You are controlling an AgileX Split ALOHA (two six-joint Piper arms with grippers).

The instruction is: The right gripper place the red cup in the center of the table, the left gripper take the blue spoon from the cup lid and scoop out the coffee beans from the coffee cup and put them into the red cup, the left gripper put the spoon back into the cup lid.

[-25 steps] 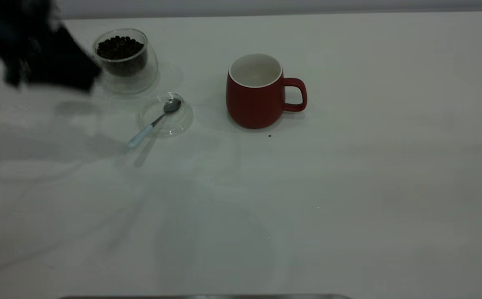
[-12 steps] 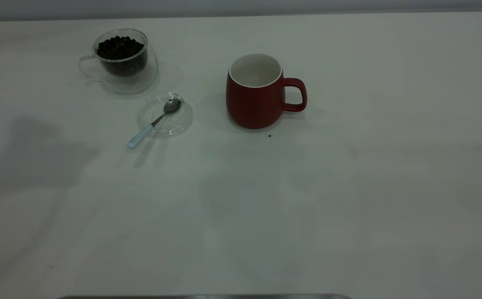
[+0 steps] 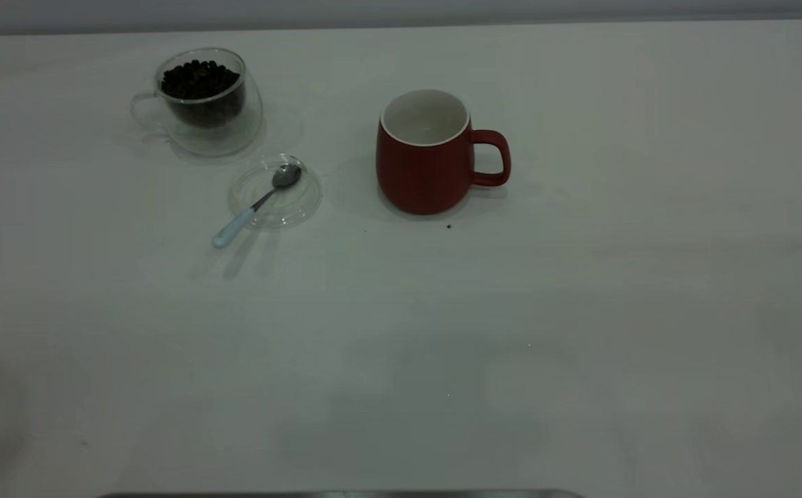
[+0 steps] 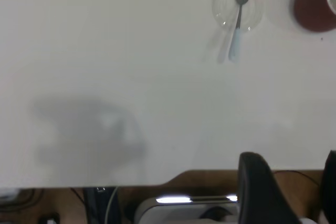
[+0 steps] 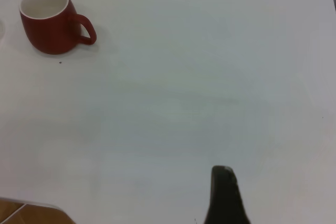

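Both jaws well apart from blue spoon [image 3: 256, 205].

There is one red cup [image 3: 425, 159]. There is one glass coffee cup [image 3: 204, 104] with many coffee beans [image 3: 197, 77] inside, too many to count. There is one cup lid [image 3: 297, 204] and one blue spoon [image 3: 256, 205].

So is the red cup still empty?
Empty as far as visible: the red cup shows only its white inside, no beans.
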